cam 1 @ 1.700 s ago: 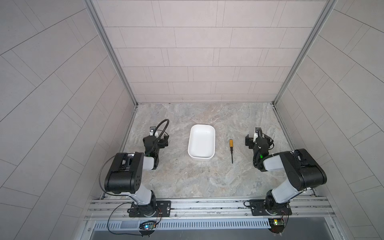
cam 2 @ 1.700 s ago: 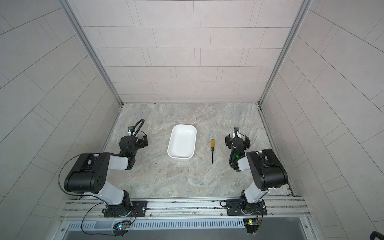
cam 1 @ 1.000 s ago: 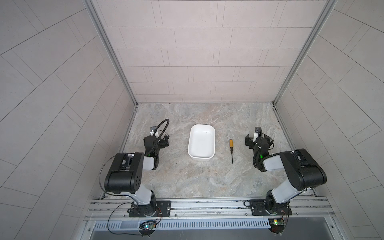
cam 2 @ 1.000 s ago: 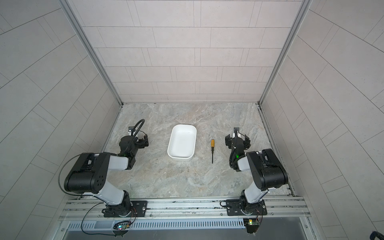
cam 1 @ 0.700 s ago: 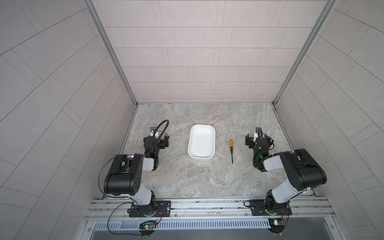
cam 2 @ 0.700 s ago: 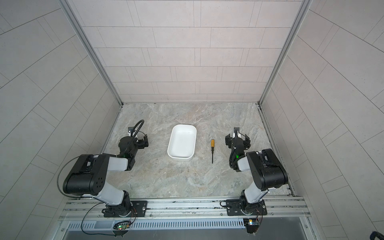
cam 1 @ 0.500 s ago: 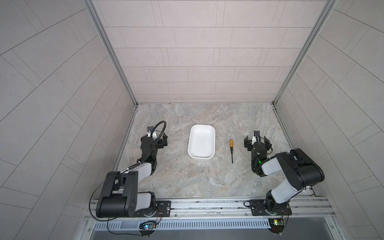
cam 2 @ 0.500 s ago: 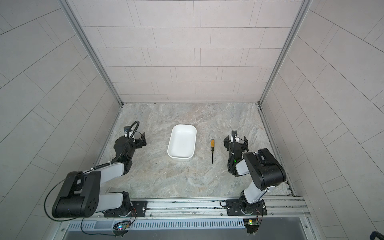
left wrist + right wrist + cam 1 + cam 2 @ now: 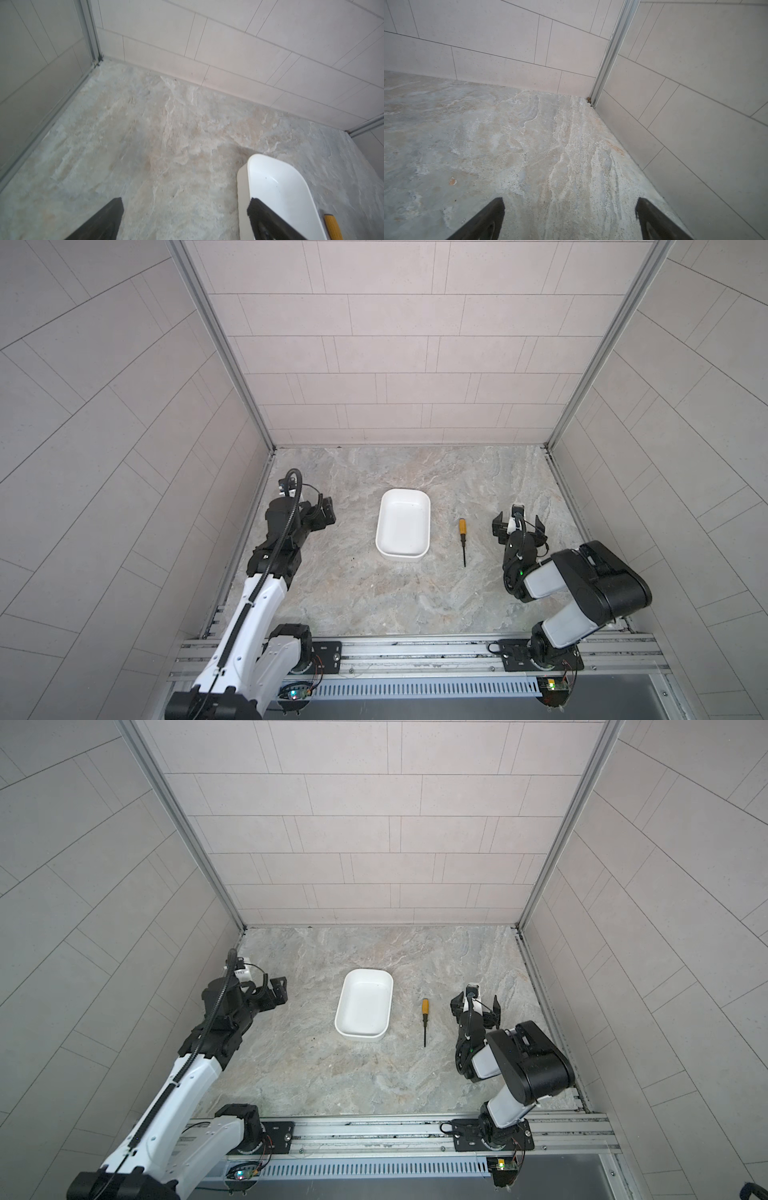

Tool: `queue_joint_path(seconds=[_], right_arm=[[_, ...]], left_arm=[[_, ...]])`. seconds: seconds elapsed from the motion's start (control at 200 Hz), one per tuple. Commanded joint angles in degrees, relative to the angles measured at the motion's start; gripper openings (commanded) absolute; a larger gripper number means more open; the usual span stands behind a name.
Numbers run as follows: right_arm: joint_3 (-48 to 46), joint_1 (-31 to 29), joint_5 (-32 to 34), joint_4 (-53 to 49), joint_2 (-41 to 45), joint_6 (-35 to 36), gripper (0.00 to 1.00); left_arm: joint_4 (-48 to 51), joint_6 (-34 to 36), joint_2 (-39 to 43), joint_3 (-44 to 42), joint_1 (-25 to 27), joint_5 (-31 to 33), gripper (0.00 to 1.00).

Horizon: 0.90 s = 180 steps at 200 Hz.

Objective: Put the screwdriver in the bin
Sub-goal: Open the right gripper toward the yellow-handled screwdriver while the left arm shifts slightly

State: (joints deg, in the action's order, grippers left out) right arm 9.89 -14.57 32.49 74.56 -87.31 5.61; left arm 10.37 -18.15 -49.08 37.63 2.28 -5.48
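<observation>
One slim screwdriver (image 9: 461, 531), with a yellow handle and thin black shaft, lies flat on the veined stone counter (image 9: 415, 605), between the smooth, round-cornered white bin (image 9: 402, 531) at mid-counter and the right edge. Near the side edges, left fingers (image 9: 99, 222) and right fingers (image 9: 481, 220) spread wide, holding nothing, over bare stone.

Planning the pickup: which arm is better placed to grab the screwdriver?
Likely right. The screwdriver lies between the bin and the open right claw. The left claw, also open, is on the bin's far side and would have to cross it.
</observation>
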Motion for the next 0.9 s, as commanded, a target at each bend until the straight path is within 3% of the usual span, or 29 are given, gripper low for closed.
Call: queue_joint_path(seconds=[0.0,0.06,0.16,0.2,0.255,0.275,0.335,0.36,0.455,0.53,0.65,0.765,0.895], right_arm=[[1.03,-4.23,5.01,-9.16,12.15,4.71,0.99],[6.10,-6.12,3.76,-28.84,20.41,1.27,0.99],[18.44,-6.52,1.05,-60.27,27.57,-15.73,0.99],[22.06,-6.40,2.20,-70.96,28.15,-24.95,0.99],[25.23,-5.20,3.53,-86.98,28.25,-45.35,0.99],[25.25,-4.38,1.80,-90.96,28.12,-47.78,1.00],[21.70,-0.18,-11.34,-86.94,27.22,-42.50,1.00],[20.68,0.62,-13.65,-86.12,26.90,-42.11,1.00],[16.31,-0.03,-15.14,-83.89,28.11,-42.47,0.99],[11.43,-3.94,-11.92,-76.10,29.80,-39.45,0.99],[11.17,-8.49,-7.75,-73.97,30.39,-39.19,0.98],[10.95,-10.92,-8.85,-67.74,25.41,-39.13,0.97],[15.91,-12.24,-13.07,-69.46,17.74,-40.79,0.97]], left_arm=[[9.90,-2.44,3.56,-4.65,0.16,-1.19,1.00],[8.63,-4.39,6.25,-8.25,0.02,-0.41,1.00],[9.21,-5.67,10.14,-9.59,0.04,0.82,1.00],[9.40,-6.40,11.60,-10.74,-0.03,2.41,1.00],[10.27,-9.87,13.43,-12.89,-0.04,6.82,1.00],[11.04,-11.36,14.04,-13.62,-0.08,9.12,1.00],[13.61,-14.98,15.35,-14.68,-0.11,14.96,1.00],[14.23,-15.31,15.73,-14.57,-0.13,15.98,1.00],[13.60,-15.04,16.30,-15.15,-0.09,15.01,1.00],[12.37,-15.93,15.80,-16.15,-0.17,16.11,1.00],[10.75,-15.60,14.01,-16.01,-0.17,14.97,1.00],[12.55,-15.67,12.24,-14.96,-0.06,16.29,1.00],[12.83,-15.90,11.94,-14.78,-0.15,16.99,1.00]])
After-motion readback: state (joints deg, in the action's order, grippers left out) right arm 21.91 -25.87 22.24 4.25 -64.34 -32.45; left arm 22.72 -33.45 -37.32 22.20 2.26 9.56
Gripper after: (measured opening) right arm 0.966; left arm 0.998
